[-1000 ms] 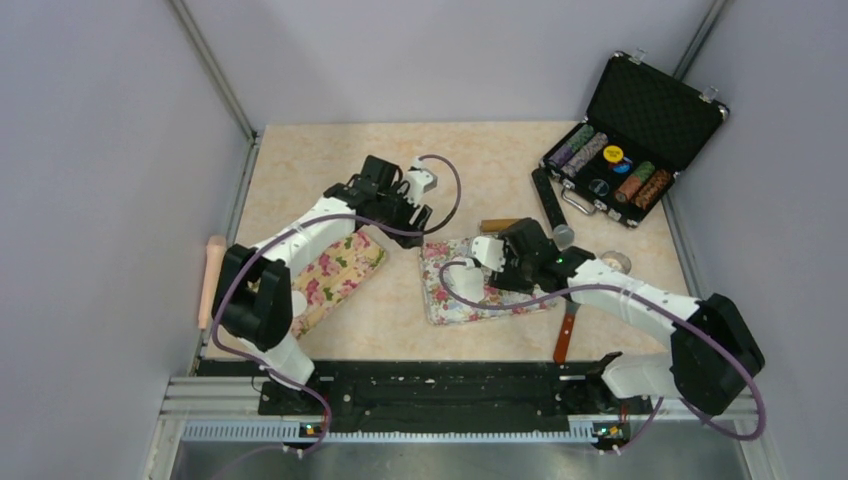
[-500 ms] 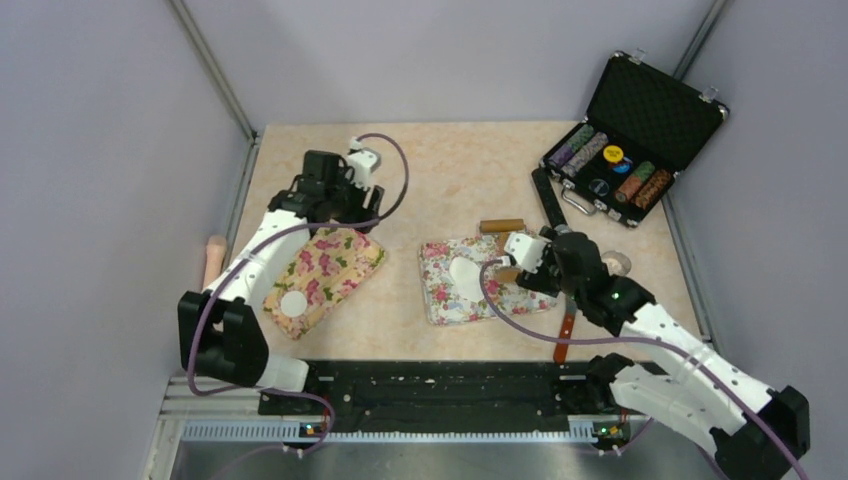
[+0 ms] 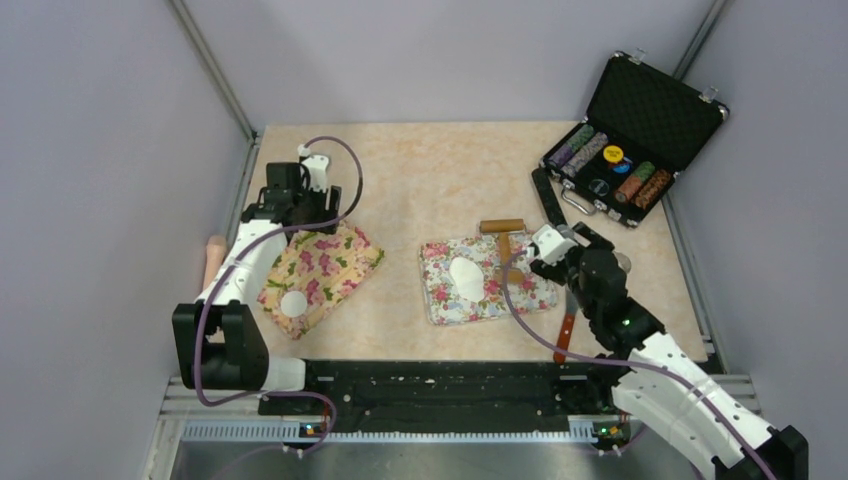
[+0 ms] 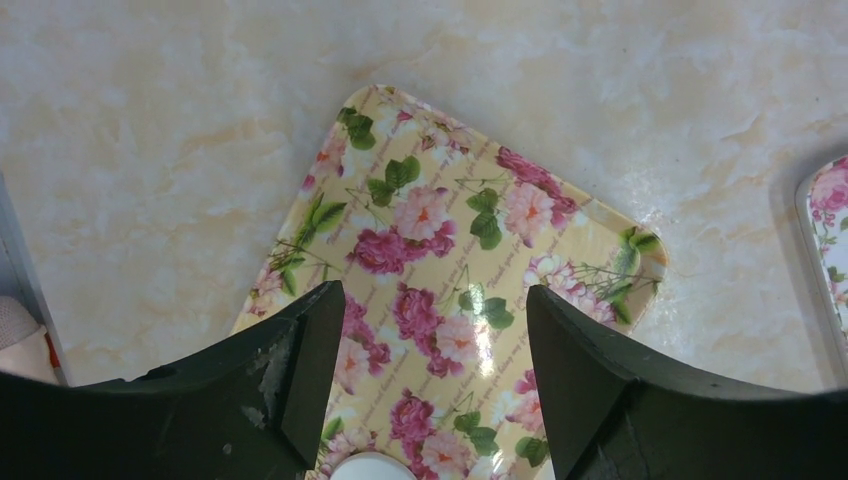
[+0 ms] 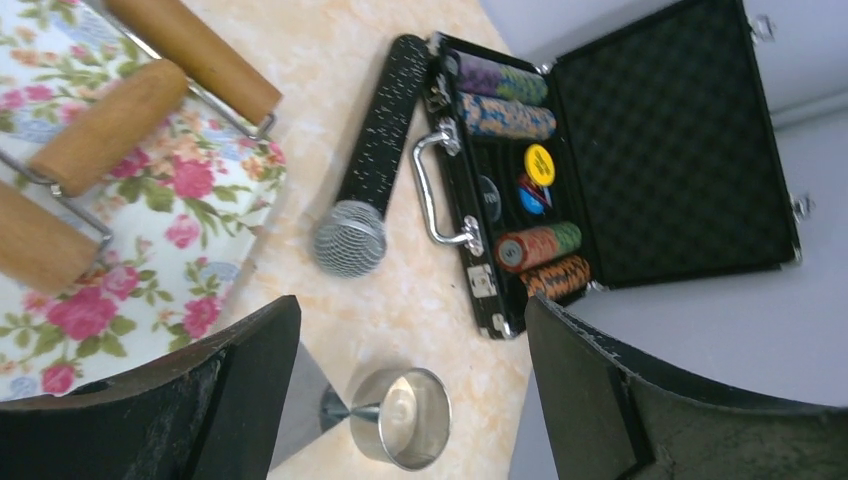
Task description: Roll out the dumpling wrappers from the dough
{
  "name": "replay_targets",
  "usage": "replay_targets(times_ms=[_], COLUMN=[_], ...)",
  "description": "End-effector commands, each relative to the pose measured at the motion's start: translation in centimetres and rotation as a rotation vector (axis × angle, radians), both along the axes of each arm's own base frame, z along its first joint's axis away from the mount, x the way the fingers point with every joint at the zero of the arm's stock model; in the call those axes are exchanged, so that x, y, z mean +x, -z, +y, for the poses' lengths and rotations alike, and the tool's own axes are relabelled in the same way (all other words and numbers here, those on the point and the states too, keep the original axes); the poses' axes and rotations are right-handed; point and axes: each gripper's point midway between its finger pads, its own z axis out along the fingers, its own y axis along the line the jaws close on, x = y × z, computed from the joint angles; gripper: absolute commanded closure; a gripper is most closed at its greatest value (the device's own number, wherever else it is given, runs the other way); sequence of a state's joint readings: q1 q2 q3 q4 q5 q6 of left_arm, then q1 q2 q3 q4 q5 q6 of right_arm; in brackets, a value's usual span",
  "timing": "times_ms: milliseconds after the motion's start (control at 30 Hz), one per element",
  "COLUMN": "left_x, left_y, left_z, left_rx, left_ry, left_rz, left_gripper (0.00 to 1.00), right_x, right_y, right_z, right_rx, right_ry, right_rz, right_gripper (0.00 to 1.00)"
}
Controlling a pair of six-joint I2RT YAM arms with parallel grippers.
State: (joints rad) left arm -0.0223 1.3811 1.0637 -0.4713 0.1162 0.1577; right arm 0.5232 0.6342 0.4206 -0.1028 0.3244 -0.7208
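On the far left we see a pale wooden stick (image 3: 212,265) poking out past the left edge of the table (image 3: 420,170). Most of it is hidden, so we cannot tell what it is.

Next is the left gripper (image 4: 432,300), up over the far end of the yellow tray (image 3: 330,262). Its two fingers (image 4: 290,370) are spread apart, with nothing between them.

We count two flowery trays: the yellow one on the left and a white tray (image 3: 445,300) in the middle, well apart.

We count one round dumpling wrapper (image 3: 293,303). It lies flat on the near end of the yellow tray. It is round, so it has no long way. In the left wrist view only its top edge peeks in.

On the white tray lies one flat piece of dough (image 3: 466,278). It is not round. Its long way seems to run from far-left to near-right.

One wooden roller (image 5: 105,125) rests on the far right part of that tray. The right arm (image 3: 660,350) hides some of it from above.

The right gripper (image 5: 410,305) hangs by the tray's right edge, fingers spread wide, holding nothing.

Near the arm lies one tool with a red-brown handle (image 3: 565,338); its other end is hidden.

Further right we see one microphone (image 5: 360,180) and one metal ring (image 5: 405,415), half hidden from above. Last is one open black case (image 3: 650,110) with chips too small to count.
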Motion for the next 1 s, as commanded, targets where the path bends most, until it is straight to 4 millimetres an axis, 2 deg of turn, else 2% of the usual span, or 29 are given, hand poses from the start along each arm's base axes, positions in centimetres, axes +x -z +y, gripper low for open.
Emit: replay_targets(times_ms=[0,67,233,333,467,600,700,967], left_x=[0.2,-0.2,-0.6,-0.8,-1.1,-1.3,-1.5,-1.5], left_y=[-1.1,-0.8,-0.8,-1.4,-2.1,-1.9,-2.1,-2.0], left_z=[-1.1,-1.7,-2.5,-2.4,-3.2,-3.3,-3.4,-3.4], left_rx=[-0.049,-0.072,-0.102,-0.101,-0.134,-0.138,-0.144,-0.149], left_ry=[0.043,0.068,0.109,0.105,0.136,0.143,0.144,0.133], left_rz=[-0.037,-0.015,-0.009,-0.028,-0.056,-0.055,-0.055,-0.055], left_gripper=[0.29,0.29,0.30,0.30,0.30,0.30,0.30,0.31], right_x=[0.7,0.4,-0.4,-0.3,1.0,2.0,2.4,3.1], right_y=[-3.0,-2.4,0.9,2.9,4.1,5.5,6.8,9.8], right_z=[-2.8,-3.7,-7.1,-9.0,-11.4,-10.3,-11.0,-11.6], right_rx=[0.035,0.008,-0.122,-0.084,0.026,0.060,0.079,0.087], right_ry=[0.153,0.176,0.275,0.320,0.393,0.341,0.368,0.383], right_rz=[-0.109,-0.046,0.162,0.294,0.392,0.464,0.515,0.567], right_gripper=[0.17,0.17,0.16,0.16,0.20,0.23,0.30,0.39])
